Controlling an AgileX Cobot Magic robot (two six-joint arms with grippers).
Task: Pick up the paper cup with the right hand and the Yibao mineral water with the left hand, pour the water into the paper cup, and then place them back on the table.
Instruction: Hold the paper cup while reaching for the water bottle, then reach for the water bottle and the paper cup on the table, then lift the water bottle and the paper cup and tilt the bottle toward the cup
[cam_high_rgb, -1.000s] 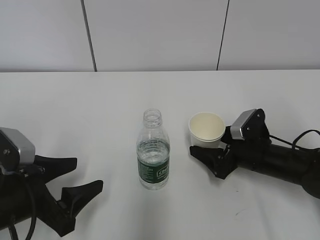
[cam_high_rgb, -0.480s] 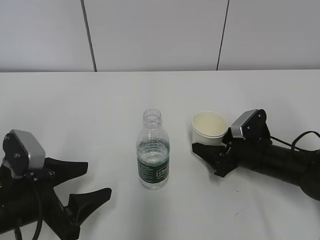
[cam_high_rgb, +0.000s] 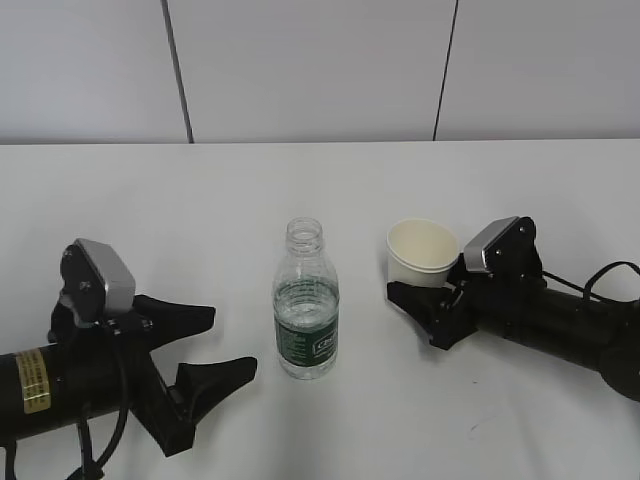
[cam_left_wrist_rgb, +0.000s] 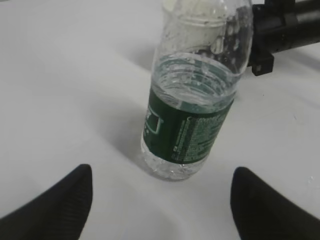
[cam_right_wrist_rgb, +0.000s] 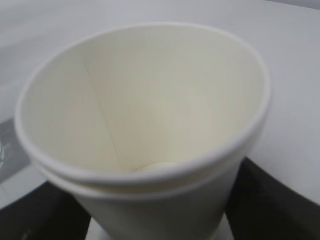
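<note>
Two grippers show. The right hand (cam_high_rgb: 432, 300), at right of centre in the exterior frame, has its jaws closed around the paper cup (cam_high_rgb: 422, 252), which stands upright between them. The left hand (cam_high_rgb: 210, 345), lower left, has its jaws spread wide and holding nothing, just short of the Yibao mineral water (cam_high_rgb: 306, 300). The bottle stands upright at centre on the tabletop (cam_high_rgb: 200, 200), its water (cam_left_wrist_rgb: 192, 82) partway up.

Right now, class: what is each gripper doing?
Left gripper: open, short of the Yibao mineral water, holding nothing.
Right gripper: closed around the paper cup.
</note>
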